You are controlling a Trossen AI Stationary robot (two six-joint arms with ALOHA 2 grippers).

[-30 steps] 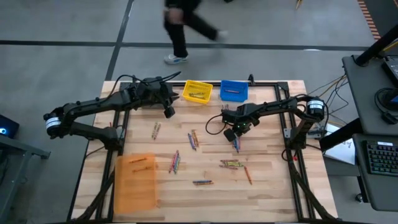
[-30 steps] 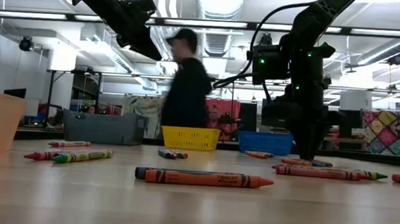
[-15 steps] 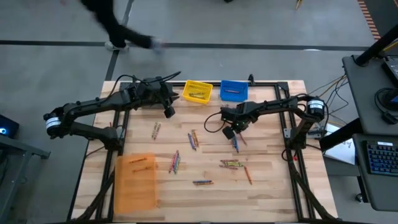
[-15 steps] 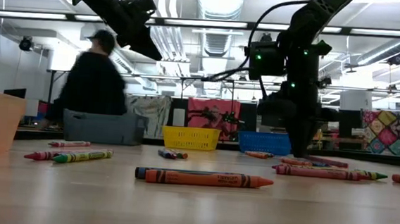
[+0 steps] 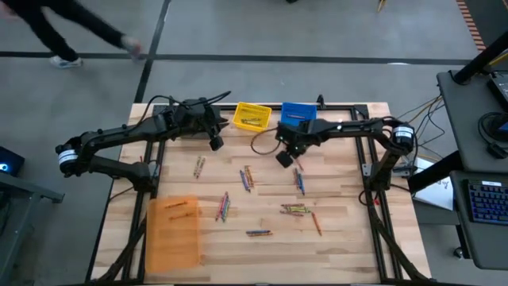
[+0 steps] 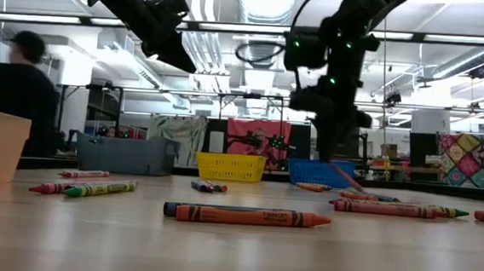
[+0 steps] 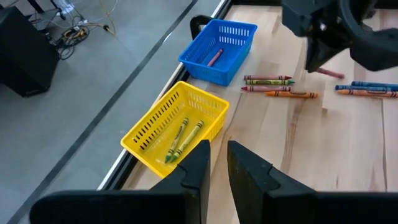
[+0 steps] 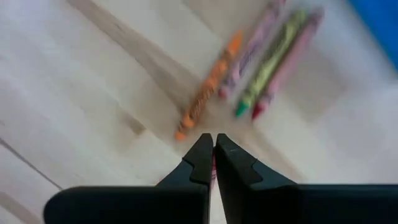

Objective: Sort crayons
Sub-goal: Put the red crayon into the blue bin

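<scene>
- Crayons [image 5: 295, 209] lie scattered over the wooden table [image 5: 349, 238], one group close to the blue basket at its far edge.
- Your right gripper [image 5: 284, 158] hangs above the table, pinched shut on a reddish crayon [image 6: 339, 174] that slants down from its tips.
- Carry it high over the blue basket [image 7: 208, 73], which already holds a similar reddish one, and clear the rim before you let go.
- Release low, so the stick does not bounce out.
- Your left gripper [image 5: 214, 144] waits near the yellow basket [image 7: 144, 149], fingers narrowly parted and empty; keep clear of it.
</scene>
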